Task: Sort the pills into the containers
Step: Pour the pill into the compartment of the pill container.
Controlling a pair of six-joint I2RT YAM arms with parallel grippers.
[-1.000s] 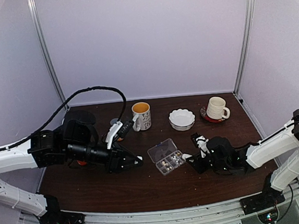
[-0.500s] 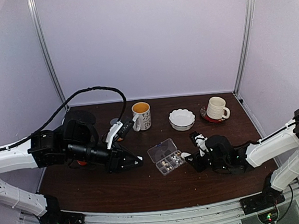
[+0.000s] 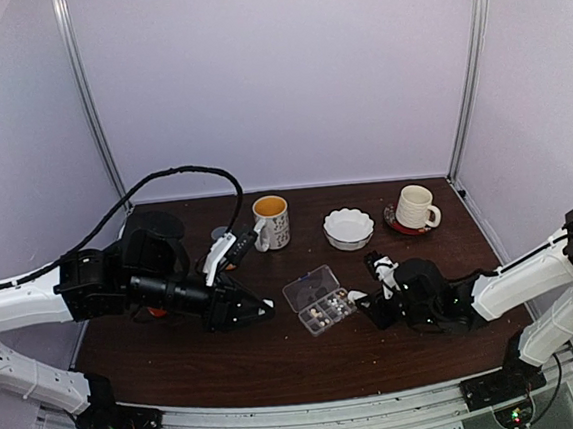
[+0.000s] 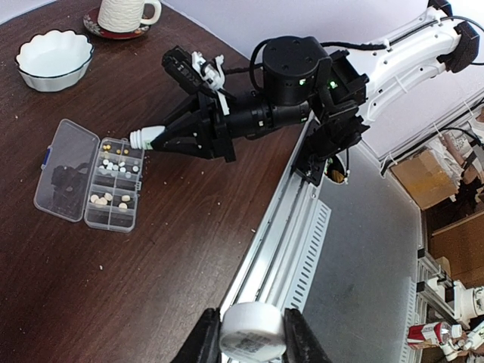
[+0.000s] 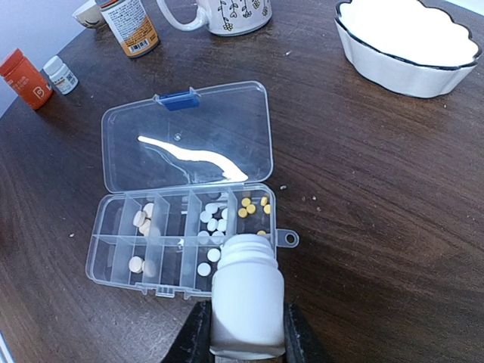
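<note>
Both hands are partly closed, each on something. On the right, the right hand [image 5: 248, 334] grips a white bottle [image 5: 247, 291], its mouth over the near right compartments [image 5: 198, 266] of the open pill box [image 5: 189, 144] mid-bench [image 5: 363, 197]. White, tan and yellow pills [image 5: 214, 224] lie in separate compartments. Left of the box, the left hand [image 4: 252, 342] pinches a round white cap [image 4: 252, 331].

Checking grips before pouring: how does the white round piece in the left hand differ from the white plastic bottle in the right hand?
The white round piece in the left hand is short and flat, like a cap; the white plastic bottle in the right hand is taller, with a neck. The bottle's neck reaches the edge of the clear plastic pill box; the round piece is away from it. Both are white and gripped.
</note>
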